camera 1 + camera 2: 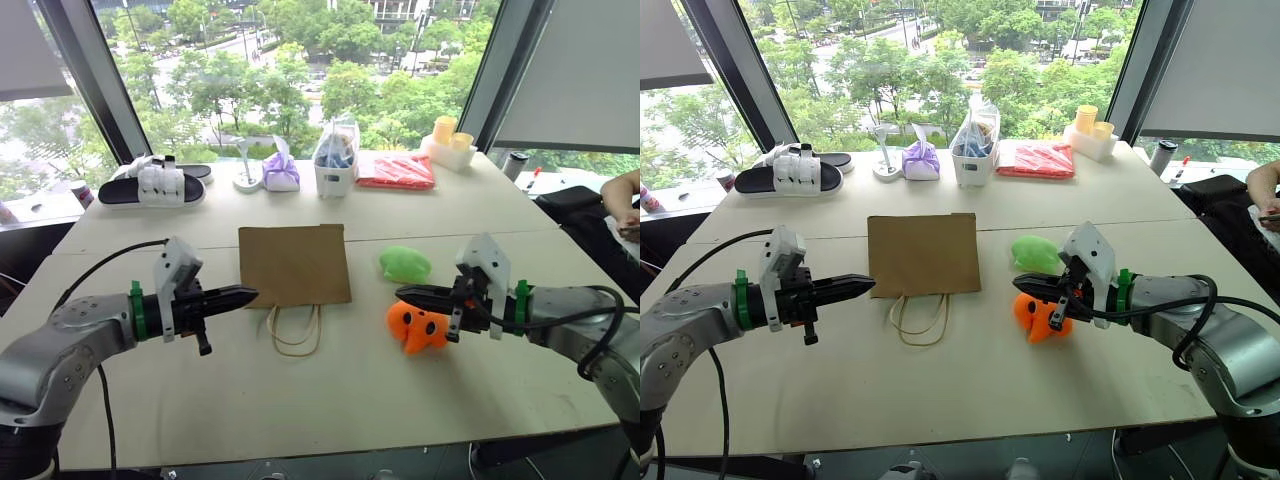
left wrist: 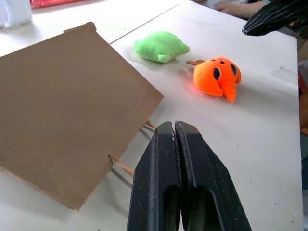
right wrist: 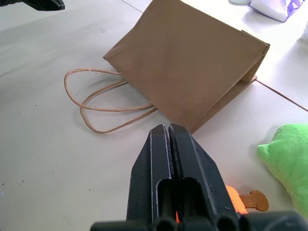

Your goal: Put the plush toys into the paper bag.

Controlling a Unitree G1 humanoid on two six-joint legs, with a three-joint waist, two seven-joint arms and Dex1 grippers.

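Note:
The brown paper bag point(image 1: 294, 264) lies flat on the table's middle, its tan loop handles point(image 1: 295, 334) toward me. To its right lie the two plush toys: a light green blob point(image 1: 404, 264) and, nearer me, an orange one with dark eye spots point(image 1: 418, 327). My left gripper point(image 1: 250, 295) is shut and empty, hovering left of the bag's handles and pointing right. Just above the orange toy hangs my right gripper point(image 1: 402, 293), shut and empty, pointing left toward the bag. In the left wrist view both toys point(image 2: 217, 76) lie past the bag's corner.
Along the far edge by the window stand black-and-white slippers point(image 1: 152, 186), a purple cloth bundle point(image 1: 281, 172), a clear bag with blue contents point(image 1: 335, 160), a flat red packet point(image 1: 396, 171) and yellow cups point(image 1: 448, 132). A person's arm point(image 1: 622, 195) rests at the far right.

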